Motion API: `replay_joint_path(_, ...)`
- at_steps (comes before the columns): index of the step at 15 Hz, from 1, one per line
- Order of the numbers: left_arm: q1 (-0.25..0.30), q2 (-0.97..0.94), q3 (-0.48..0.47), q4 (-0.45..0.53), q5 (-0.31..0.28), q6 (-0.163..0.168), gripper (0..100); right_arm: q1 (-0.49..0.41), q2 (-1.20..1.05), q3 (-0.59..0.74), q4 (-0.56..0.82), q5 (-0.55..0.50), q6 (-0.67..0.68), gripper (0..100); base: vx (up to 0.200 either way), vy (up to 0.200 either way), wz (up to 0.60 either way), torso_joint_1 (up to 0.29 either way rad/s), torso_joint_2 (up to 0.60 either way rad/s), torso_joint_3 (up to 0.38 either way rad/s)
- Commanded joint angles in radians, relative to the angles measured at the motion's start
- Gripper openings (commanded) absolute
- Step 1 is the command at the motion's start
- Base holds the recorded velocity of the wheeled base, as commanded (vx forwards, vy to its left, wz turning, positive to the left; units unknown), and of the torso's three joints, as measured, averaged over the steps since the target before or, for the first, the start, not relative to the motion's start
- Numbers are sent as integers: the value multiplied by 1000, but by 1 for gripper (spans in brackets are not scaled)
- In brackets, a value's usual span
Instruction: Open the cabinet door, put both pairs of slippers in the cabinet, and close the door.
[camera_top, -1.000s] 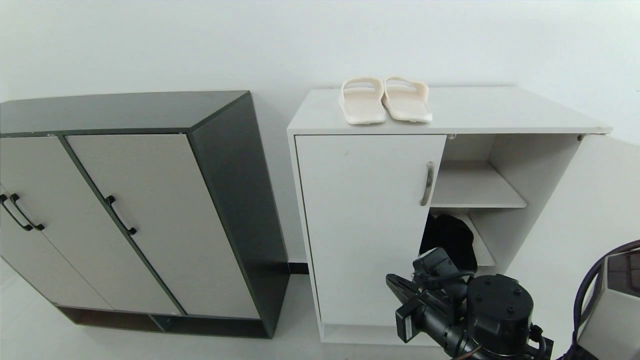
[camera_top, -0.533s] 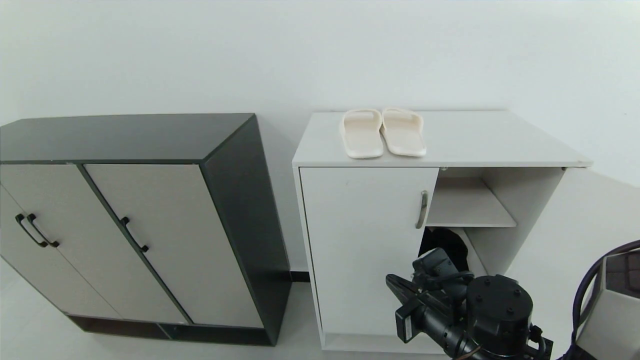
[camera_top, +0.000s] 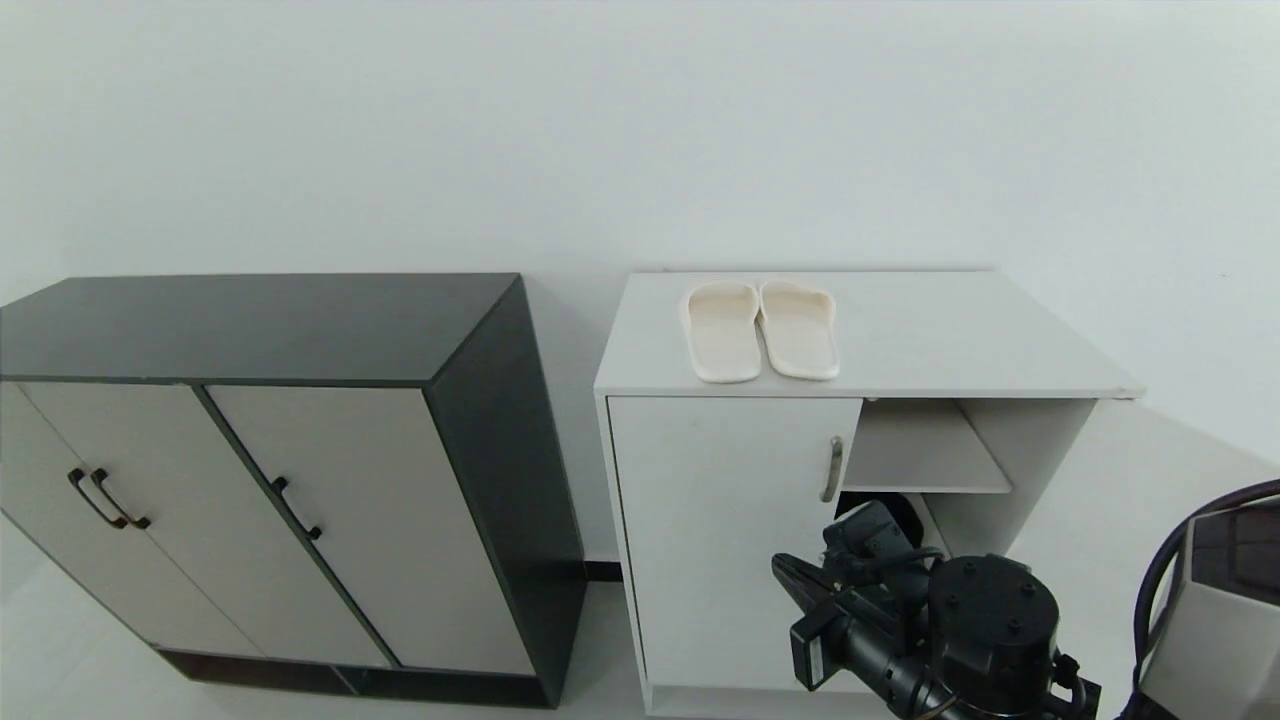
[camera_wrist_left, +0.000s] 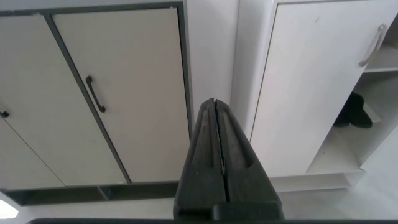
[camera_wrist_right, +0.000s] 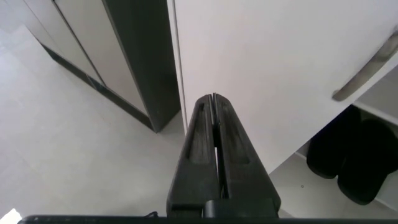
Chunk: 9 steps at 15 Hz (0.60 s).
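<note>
A pair of beige slippers (camera_top: 760, 330) lies side by side on top of the white cabinet (camera_top: 930, 340). Its left door (camera_top: 720, 520), with a metal handle (camera_top: 831, 468), is closed. The right compartment stands open, with a shelf (camera_top: 925, 455) inside. Black slippers (camera_wrist_left: 356, 111) sit on the lower shelf, and the right wrist view shows the same black slippers (camera_wrist_right: 348, 158). My right gripper (camera_top: 785, 568) hangs low in front of the closed door, shut and empty (camera_wrist_right: 214, 99). My left gripper (camera_wrist_left: 214, 106) is shut and empty, farther back, facing the gap between both cabinets.
A dark cabinet (camera_top: 250, 330) with three grey doors and black handles stands just left of the white one, against the white wall. Bare floor (camera_wrist_right: 74, 137) lies in front of both cabinets.
The whole head picture has shifted: both cabinets sit lower and show more of their tops, so the camera has moved. The slippers and right arm kept their places.
</note>
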Motion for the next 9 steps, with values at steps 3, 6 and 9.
replay_joint_path(3,0,0,0,0,0,-22,0,1,-3,13,-2,5,0,0,0,0,0,253,-564,-318)
replay_joint_path(6,0,0,0,0,0,-20,0,3,0,23,-2,22,0,0,0,0,0,276,-606,-333)
replay_joint_path(9,0,0,0,0,0,-20,0,4,0,28,-11,23,1,0,0,0,0,216,-461,-248)
